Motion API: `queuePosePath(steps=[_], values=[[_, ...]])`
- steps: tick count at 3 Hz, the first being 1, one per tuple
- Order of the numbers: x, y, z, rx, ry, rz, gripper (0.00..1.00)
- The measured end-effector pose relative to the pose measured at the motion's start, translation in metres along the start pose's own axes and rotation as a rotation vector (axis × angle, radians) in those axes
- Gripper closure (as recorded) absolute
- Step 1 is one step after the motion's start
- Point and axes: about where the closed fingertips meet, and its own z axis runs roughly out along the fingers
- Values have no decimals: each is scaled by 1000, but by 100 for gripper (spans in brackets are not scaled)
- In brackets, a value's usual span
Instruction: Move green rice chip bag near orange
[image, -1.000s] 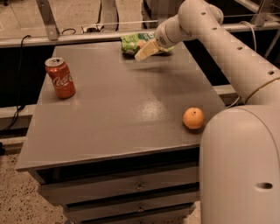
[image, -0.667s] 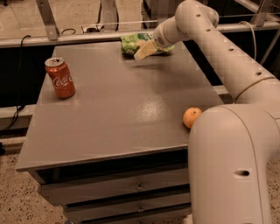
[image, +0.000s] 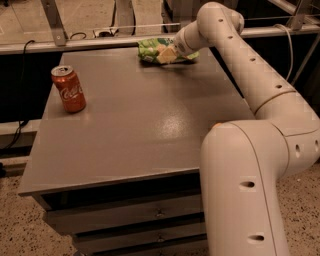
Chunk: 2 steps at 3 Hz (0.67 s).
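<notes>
Reaching to upper centre, the gripper (image: 166, 54) is touching the green chip bag (image: 149, 48) at the desk's (image: 125, 130) upper edge; whether the jaws are clenching, I cannot tell. Crinkly foil risks slipping free; the arm (image: 260, 85) is nearly hiding the orange (image: 216, 124).

Dim warm light, glare on table (image: 172, 125); pale gripper (image: 165, 54) lit at far edge.

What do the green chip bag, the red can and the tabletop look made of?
The green rice chip bag, by the tool at the far edge: likely plastic or foil film, crinkled, glossy. The red can: probably painted metal, silvery rim. The tabletop: smooth grey, soft sheen; material unclear.
</notes>
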Motion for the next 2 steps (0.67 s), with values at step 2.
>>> queuePosePath(steps=[2], values=[[-3,-5,-12,5,-1,-30,95]])
